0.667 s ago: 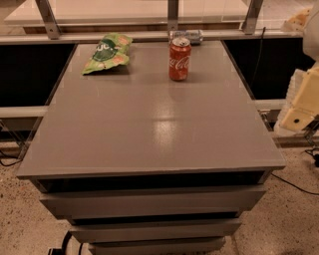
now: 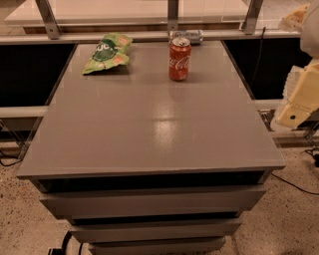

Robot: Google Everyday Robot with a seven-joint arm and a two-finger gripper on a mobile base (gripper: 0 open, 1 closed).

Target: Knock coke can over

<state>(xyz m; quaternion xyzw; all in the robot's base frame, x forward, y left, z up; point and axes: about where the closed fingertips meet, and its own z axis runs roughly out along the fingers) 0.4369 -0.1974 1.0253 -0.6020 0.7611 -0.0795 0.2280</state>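
Note:
The coke can (image 2: 179,59), red with white script and a silver top, stands upright near the far edge of the grey table (image 2: 149,129), right of centre. The cream-coloured arm with my gripper (image 2: 300,102) hangs at the right edge of the view, beside the table's right side. It is well apart from the can, to the can's right and nearer the camera. It touches nothing on the table.
A green snack bag (image 2: 107,52) lies flat at the table's far left. A silver-grey can (image 2: 188,36) lies just behind the coke can at the back edge. A rail with metal posts (image 2: 172,12) runs behind the table. Drawers (image 2: 149,201) sit below.

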